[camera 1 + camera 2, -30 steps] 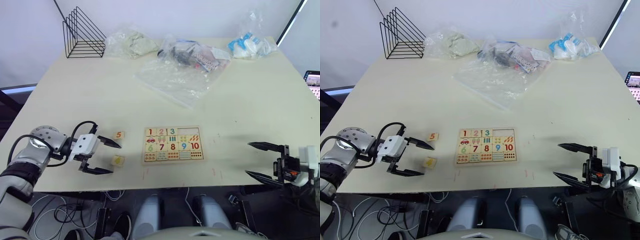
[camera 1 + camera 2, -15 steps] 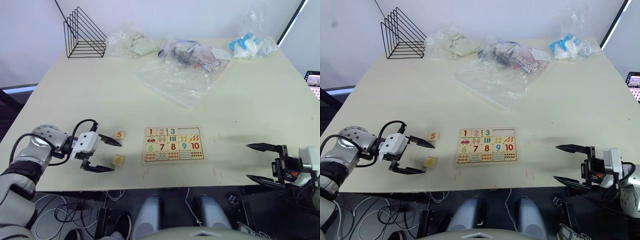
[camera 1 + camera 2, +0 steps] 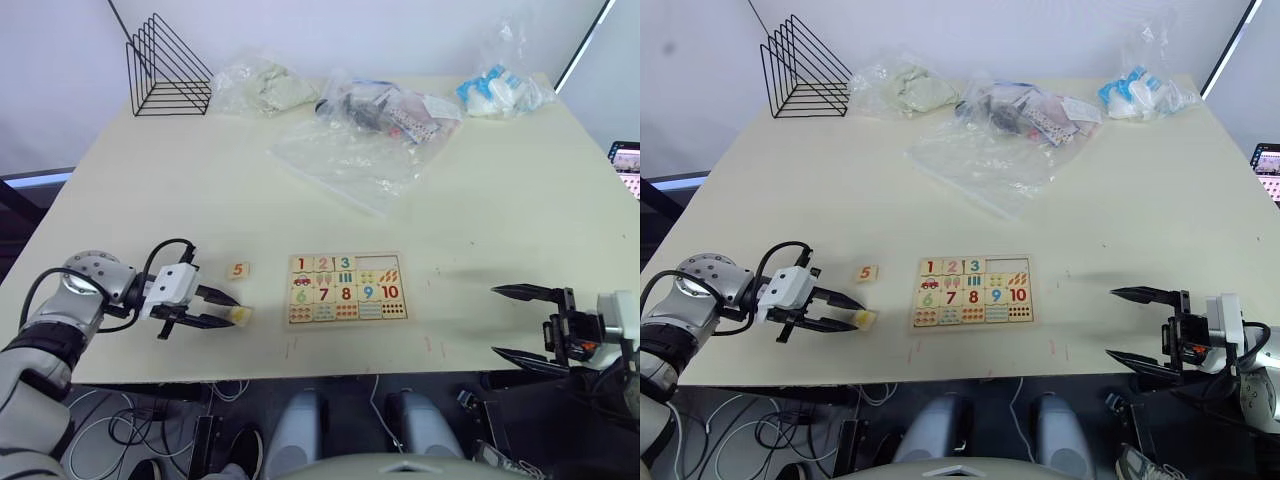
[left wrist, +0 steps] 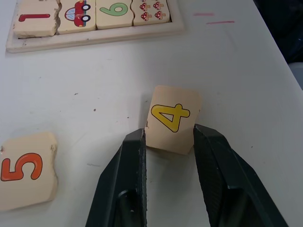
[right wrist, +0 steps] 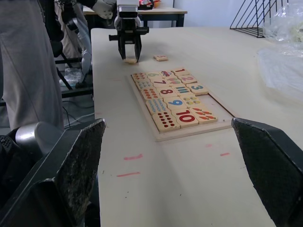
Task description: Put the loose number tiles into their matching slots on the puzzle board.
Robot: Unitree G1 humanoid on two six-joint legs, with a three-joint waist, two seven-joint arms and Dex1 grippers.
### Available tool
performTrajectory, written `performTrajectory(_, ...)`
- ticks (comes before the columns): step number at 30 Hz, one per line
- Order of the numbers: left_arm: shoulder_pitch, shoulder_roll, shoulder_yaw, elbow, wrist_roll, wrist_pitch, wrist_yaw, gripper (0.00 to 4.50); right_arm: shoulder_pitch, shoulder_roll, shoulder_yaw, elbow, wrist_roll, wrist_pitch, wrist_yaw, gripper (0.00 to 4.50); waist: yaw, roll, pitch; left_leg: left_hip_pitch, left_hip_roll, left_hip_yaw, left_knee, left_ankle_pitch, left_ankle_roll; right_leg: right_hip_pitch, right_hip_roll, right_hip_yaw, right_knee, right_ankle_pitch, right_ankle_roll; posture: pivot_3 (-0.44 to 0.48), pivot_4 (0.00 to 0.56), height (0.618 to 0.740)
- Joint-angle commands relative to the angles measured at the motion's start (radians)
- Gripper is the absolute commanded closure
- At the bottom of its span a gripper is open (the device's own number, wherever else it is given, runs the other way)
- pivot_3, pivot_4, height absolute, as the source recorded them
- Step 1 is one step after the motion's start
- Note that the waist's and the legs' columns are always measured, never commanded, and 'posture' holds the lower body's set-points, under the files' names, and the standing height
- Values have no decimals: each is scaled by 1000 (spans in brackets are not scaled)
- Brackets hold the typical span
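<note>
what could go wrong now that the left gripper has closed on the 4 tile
The left gripper pinches the 4 tile only by its near end, so it may twist or slip when lifted. The 5 tile lies close beside the fingers and could get nudged. The puzzle board could shift during insertion.

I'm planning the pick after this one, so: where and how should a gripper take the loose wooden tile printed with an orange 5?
Grip the wooden tile with the orange 5 across two opposite side edges, coming down from above. It lies flat on the cream table, apart from the puzzle board, so probably only its thin edges offer purchase, as with the yellow 4 tile in the left gripper.
</note>
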Motion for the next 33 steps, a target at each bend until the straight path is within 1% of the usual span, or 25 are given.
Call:
performTrajectory(1, 28, 19, -3, -27, -19, -3, -26, 3582, -7, -10, -12, -6, 9, -5, 1, 0, 0, 0, 0, 0, 0, 0, 0, 0, 0, 0, 0, 0, 0, 0, 0, 0, 150, 740)
performTrajectory(6, 77, 48, 69, -91, -66, 44, -26, 3582, -7, 4, -4, -21, 5, -1, -25, 0, -2, 0, 0, 0, 0, 0, 0, 0, 0, 0, 0, 0, 0, 0, 0, 0, 150, 740)
performTrajectory(10, 146, 61, 205, -161, -92, 121, -26, 3582, 0, 19, -8, -36, 2, -5, -66, 0, -1, 0, 0, 0, 0, 0, 0, 0, 0, 0, 0, 0, 0, 0, 0, 0, 150, 740)
performTrajectory(12, 204, 71, 295, -246, -114, 207, -5, 3582, 10, 25, -14, -68, 6, 9, -105, 0, -2, 0, 0, 0, 0, 0, 0, 0, 0, 0, 0, -1, 0, 0, 0, 0, 150, 740)
performTrajectory(14, 282, 86, 384, -375, -137, 318, 91, 3582, 36, 32, -20, -120, 13, 26, -150, 0, -3, 1, 1, 0, 1, 0, 0, 0, 0, 0, 0, 0, 0, 0, 0, 0, 150, 740)
performTrajectory(17, 337, 80, 490, -487, -140, 437, 167, 3582, 66, 45, -14, -196, 11, 47, -222, 0, -1, 1, 1, 0, 3, -2, 0, 0, 0, 0, -1, -1, 0, 0, 0, 0, 150, 740)
performTrajectory(19, 348, 82, 529, -552, -93, 512, 249, 3582, 69, 50, -14, -216, 2, 45, -251, 0, 0, 1, 1, 0, 3, -2, 0, 0, 0, 0, 0, -1, 0, 0, 0, 0, 150, 740)
performTrajectory(22, 331, 87, 551, -633, 6, 633, 361, 3582, 72, 51, -11, -242, 1, 56, -283, 0, 0, 1, 1, 0, 1, -1, 0, 0, 0, 1, 0, -2, -1, 0, 0, 0, 150, 740)
performTrajectory(23, 315, 78, 551, -665, 19, 660, 359, 3582, 75, 51, -13, -246, 2, 57, -290, 0, 1, 1, 1, 0, 0, -1, 0, 0, 0, 1, 0, -1, -1, 0, 0, 0, 150, 740)
performTrajectory(24, 300, 67, 559, -682, 16, 685, 349, 3582, 76, 54, -9, -254, -1, 60, -303, 0, 1, 1, 1, 0, 0, -1, 0, 0, 0, 1, 0, -2, -1, 0, 0, 0, 150, 740)
performTrajectory(26, 274, 52, 560, -745, 10, 779, 372, 3582, 82, 57, -15, -249, -6, 47, -314, 0, 1, 1, 1, 0, 0, -1, 0, 0, 0, 1, 0, -1, -1, 0, 0, 0, 150, 740)
performTrajectory(30, 181, -17, 546, -827, 7, 926, 422, 3582, 114, 72, -25, -245, -21, 26, -346, 0, 1, 1, 1, 0, 0, -1, 0, 0, 0, 1, 0, -1, -1, 0, 0, 0, 150, 740)
performTrajectory(32, 133, -52, 536, -846, 21, 974, 439, 3582, 130, 81, -21, -253, -25, 20, -359, 0, 1, 0, 1, 0, 0, -2, 0, 0, 0, 1, 0, -1, -1, 0, 0, 0, 150, 740)
performTrajectory(33, 100, -73, 520, -863, 47, 1000, 466, 3582, 140, 86, -21, -258, -26, 16, -362, 0, 1, 1, 1, 0, 0, -2, 0, 0, 0, 1, 1, -1, -1, 0, 0, 0, 150, 740)
